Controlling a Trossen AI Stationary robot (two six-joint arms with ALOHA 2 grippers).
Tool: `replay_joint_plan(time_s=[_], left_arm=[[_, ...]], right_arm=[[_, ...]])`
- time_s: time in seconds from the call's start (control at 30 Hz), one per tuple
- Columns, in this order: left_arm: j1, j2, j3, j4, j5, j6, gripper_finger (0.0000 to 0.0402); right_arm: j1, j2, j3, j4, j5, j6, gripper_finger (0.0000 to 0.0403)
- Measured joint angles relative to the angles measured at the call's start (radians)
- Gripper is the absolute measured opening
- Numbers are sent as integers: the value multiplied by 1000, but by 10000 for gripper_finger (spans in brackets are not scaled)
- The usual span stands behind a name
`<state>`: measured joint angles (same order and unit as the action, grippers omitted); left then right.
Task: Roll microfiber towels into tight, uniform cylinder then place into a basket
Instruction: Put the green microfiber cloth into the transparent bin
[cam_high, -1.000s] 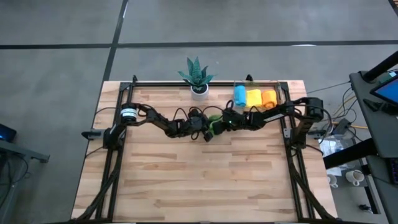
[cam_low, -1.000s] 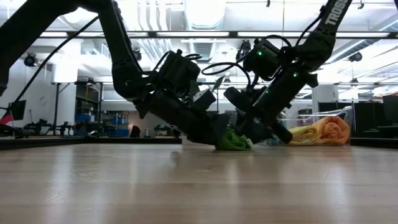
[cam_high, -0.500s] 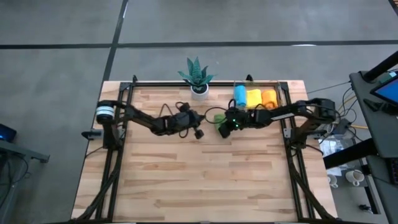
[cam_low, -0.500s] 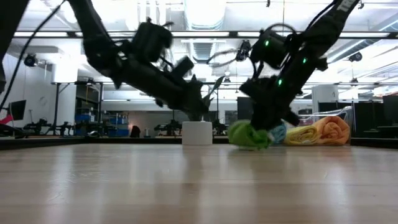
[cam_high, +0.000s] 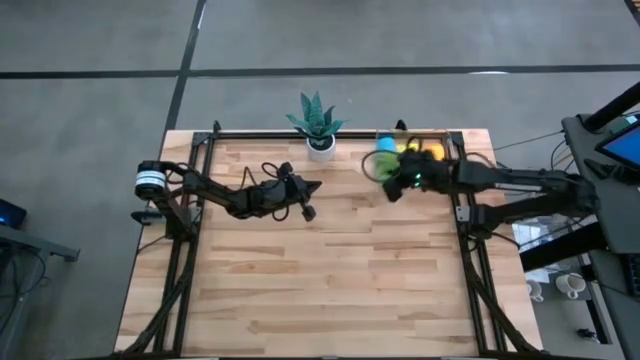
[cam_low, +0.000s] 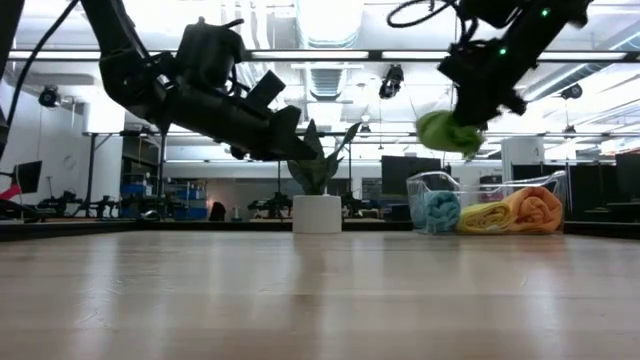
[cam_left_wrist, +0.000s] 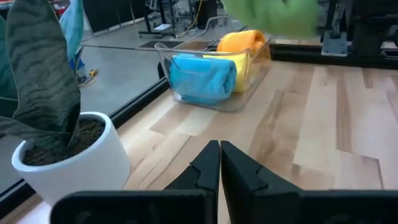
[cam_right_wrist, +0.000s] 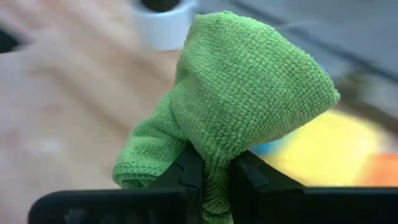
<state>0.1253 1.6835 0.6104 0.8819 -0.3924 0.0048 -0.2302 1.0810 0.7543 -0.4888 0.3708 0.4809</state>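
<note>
My right gripper (cam_high: 392, 172) is shut on a rolled green towel (cam_right_wrist: 249, 99), lifted in the air just left of the clear basket (cam_low: 490, 205); the towel also shows in the low view (cam_low: 447, 131). The basket stands at the table's far right and holds rolled light blue (cam_left_wrist: 202, 76), yellow (cam_high: 409, 151) and orange (cam_low: 535, 208) towels lying side by side. My left gripper (cam_high: 312, 190) is shut and empty, raised over the table's middle, near the potted plant (cam_high: 318, 122). My right gripper pinches the green towel roll between its two fingers (cam_right_wrist: 186, 171), at a bunched part (cam_right_wrist: 214, 158) of its underside as the wrist view shows it. The roll is lifted clear of the table and bulges out past the fingertips, several layers thick.
A green spiky plant in a white pot (cam_low: 317, 213) stands at the table's far edge, left of the basket. Black frame rails (cam_high: 190, 250) run along the table's left and right sides. Bare wood (cam_high: 330, 290) lies toward the near edge.
My right gripper has lifted the green towel roll off the table and carried it up and toward the far right, to the basket. My left gripper has drawn back toward the table's left and risen.
</note>
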Motion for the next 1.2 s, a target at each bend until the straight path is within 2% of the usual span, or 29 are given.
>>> replay_joint_plan(time_s=[0.13, 0.33, 0.53, 0.73, 0.9, 1.1, 1.2], left_arm=[[0, 1, 9, 0, 0, -8, 0], [0, 1, 10, 0, 8, -24, 0], [0, 1, 9, -1, 10, -24, 0], [0, 1, 10, -1, 13, -24, 0], [0, 1, 9, -1, 14, -23, 0], [0, 1, 9, -2, 14, -23, 0], [0, 1, 9, -2, 14, -24, 0]], right_arm=[[-94, -49, 53, -193, 120, -48, 32], [-337, -13, 57, -229, 118, -173, 32], [-512, 109, 55, -101, -91, -321, 32], [-546, 267, 59, -54, -116, -376, 32], [-545, 350, 73, -19, -120, -373, 31], [-544, 356, 85, -3, -119, -331, 33], [-545, 339, 85, -8, -119, -280, 67]])
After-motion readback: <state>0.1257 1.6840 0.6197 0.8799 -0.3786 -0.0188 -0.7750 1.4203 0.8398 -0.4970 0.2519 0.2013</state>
